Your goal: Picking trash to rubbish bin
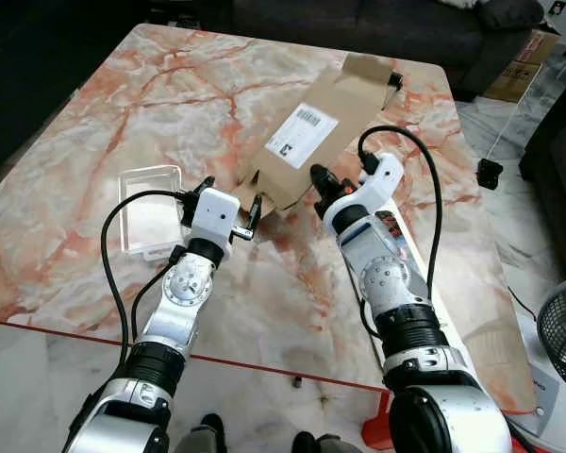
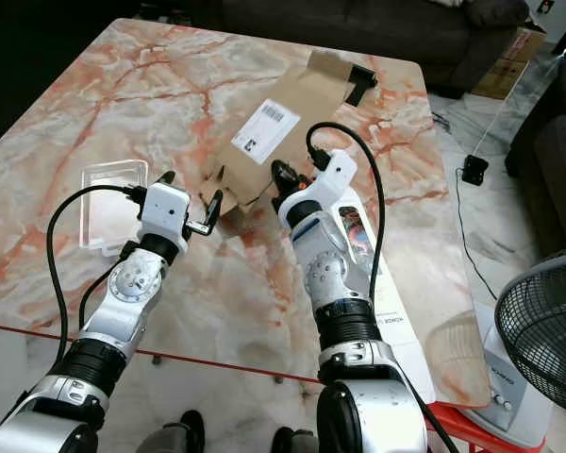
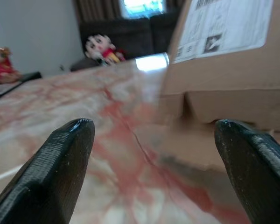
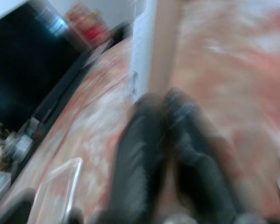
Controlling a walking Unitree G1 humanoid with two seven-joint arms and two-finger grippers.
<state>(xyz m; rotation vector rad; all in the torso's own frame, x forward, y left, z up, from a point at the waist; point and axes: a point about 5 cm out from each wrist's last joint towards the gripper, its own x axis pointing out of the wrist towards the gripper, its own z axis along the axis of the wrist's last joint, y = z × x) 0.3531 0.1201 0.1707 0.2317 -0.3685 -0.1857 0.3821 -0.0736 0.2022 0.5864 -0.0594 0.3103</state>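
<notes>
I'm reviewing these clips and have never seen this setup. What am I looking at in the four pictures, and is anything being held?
This is a humanoid robot with two silver arms. The two wide pictures come from its head cameras, looking down at a marble table. The other two come from cameras on its wrists, looking along the black fingers.

Held up off the table is a flattened cardboard box with a white shipping label, and on the table lies a clear plastic container.

The left gripper is open, its fingers spread just short of the box edge. The right gripper is shut on the cardboard's edge; its wrist view is blurred. The right gripper holds the box; the left holds nothing.
</notes>
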